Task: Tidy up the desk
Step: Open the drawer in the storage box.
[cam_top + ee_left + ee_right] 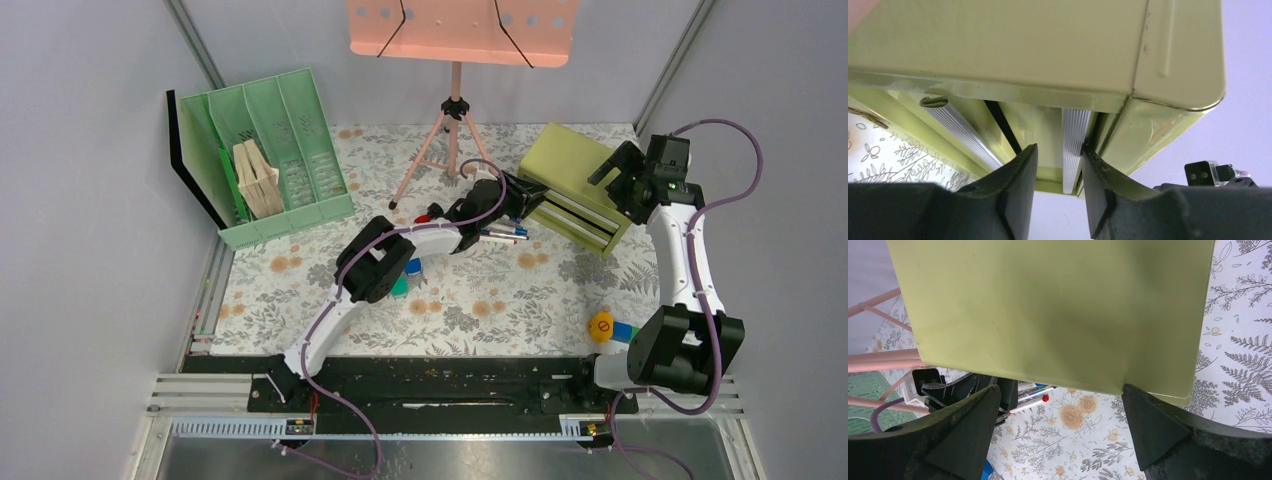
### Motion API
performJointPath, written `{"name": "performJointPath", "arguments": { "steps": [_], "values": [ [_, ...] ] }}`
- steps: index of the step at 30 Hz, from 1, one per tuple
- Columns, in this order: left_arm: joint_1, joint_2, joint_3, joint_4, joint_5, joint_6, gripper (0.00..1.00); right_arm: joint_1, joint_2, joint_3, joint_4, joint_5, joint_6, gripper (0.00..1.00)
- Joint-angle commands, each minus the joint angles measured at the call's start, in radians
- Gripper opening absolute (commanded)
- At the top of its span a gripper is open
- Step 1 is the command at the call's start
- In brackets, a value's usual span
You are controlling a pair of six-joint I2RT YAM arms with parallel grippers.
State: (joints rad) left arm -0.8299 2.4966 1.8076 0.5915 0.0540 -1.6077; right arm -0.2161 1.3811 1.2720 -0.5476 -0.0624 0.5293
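The desk point(470, 300), a floral and fern-print tabletop, fills the middle of the overhead view and carries everything else. At its far right sits an olive-green metal drawer cabinet point(570, 165), and both arms are working on it. That suggests the step in hand is opening a drawer so that loose items can go inside.

The left gripper point(1058, 150) is at the cabinet's front. Its 2 fingers point(1020, 190) straddle a ribbed aluminium drawer handle point(1075, 145). They are parted rather than clenched: one finger is touching or nearly touching the handle, while a strip of drawer face shows between the handle and the other. A 2nd ribbed handle point(965, 132) runs just beside it, untouched. The left arm reaches diagonally across the desk from its base, elbow bent and forearm low.

The right gripper point(1060, 390) hovers above the cabinet's flat top with its jaws spread wide, grasping nothing. It is probably there to press down or brace the cabinet so it does not slide when the drawer is pulled. The right arm rises steeply from its base and tips the wrist downward.

A few pens point(500, 235) lie on the desk just beside the left wrist, likely bound for the drawer. Further out, a green divided organizer point(270, 150) stands at the far left, and a pink music stand point(460, 30) rises at the back.
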Motion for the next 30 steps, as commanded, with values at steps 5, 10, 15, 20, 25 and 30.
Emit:
{"name": "performJointPath", "arguments": {
  "steps": [5, 10, 15, 20, 25, 30],
  "values": [
    [0.021, 0.045, 0.125, 0.009, -0.034, -0.008, 0.24, -0.003, 0.004, -0.015, 0.001, 0.022, -0.05, 1.0],
    [0.026, 0.042, 0.137, 0.004, -0.013, 0.01, 0.08, -0.002, 0.013, -0.013, 0.001, 0.014, -0.047, 0.99],
    [0.029, 0.005, 0.098, -0.002, 0.022, 0.056, 0.0, -0.003, 0.022, -0.004, 0.0, 0.012, -0.044, 0.99],
    [0.029, -0.059, 0.02, -0.001, 0.049, 0.108, 0.0, -0.003, 0.026, 0.004, 0.0, 0.008, -0.046, 0.99],
    [0.028, -0.105, -0.074, 0.045, 0.057, 0.093, 0.0, -0.003, 0.024, 0.004, 0.0, 0.004, -0.047, 1.0],
    [0.028, -0.136, -0.145, 0.069, 0.065, 0.088, 0.0, -0.003, 0.021, 0.0, 0.002, 0.001, -0.048, 1.0]
  ]
}}
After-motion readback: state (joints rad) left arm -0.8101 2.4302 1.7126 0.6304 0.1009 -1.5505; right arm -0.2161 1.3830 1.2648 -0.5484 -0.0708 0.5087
